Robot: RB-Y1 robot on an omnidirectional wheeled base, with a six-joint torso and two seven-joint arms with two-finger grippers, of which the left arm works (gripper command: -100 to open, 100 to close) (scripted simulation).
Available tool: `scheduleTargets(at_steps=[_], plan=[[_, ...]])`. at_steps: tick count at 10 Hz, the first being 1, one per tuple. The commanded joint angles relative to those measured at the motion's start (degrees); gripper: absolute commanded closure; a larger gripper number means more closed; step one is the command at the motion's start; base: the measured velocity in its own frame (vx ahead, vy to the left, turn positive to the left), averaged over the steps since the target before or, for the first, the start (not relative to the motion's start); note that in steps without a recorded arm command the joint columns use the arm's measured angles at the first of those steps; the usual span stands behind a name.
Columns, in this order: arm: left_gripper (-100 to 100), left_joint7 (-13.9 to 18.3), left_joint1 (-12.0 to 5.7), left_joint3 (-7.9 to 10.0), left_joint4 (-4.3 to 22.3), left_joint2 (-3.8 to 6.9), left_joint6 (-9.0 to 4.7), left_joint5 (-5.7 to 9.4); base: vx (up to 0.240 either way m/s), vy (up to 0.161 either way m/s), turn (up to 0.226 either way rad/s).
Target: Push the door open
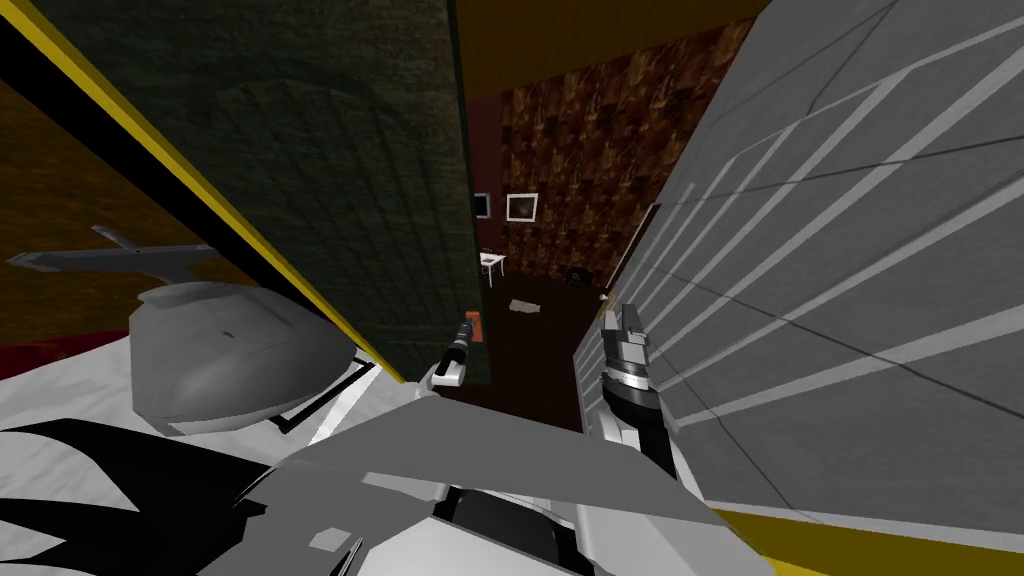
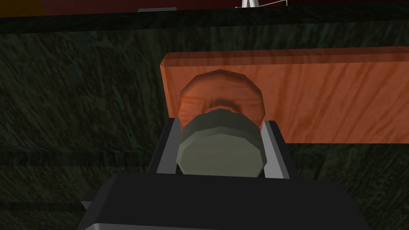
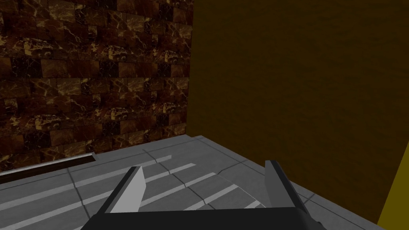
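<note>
Our left gripper (image 2: 222, 123) is clamped on a grey-green round knob (image 2: 219, 151), its fingers pressing both sides. The knob sits on an orange plate (image 2: 319, 96) on the dark green door (image 1: 330, 200), ahead on our left. Our right gripper (image 3: 204, 165) hangs with fingers apart beside a grey panelled surface (image 1: 850, 250).

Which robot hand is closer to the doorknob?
Left. The left gripper is shut on the knob, its fingers pressing the knob's sides, at the dark green door. The right gripper is open, off to the side by the grey panelled wall.
</note>
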Motion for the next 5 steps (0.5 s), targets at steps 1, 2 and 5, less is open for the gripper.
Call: scheduleTargets(at_steps=[1,2,5], plan=[[100,-0.32,-0.62,1.35,0.23,0.4,-0.62,0.09,0.21,-0.055,0.06],[100,-0.42,-0.7,1.95,0.29,0.57,-0.58,0.19,0.208,-0.051,0.044],[100,-0.68,-0.92,3.66,0.44,0.95,-0.49,0.47,0.191,-0.041,0.052]])
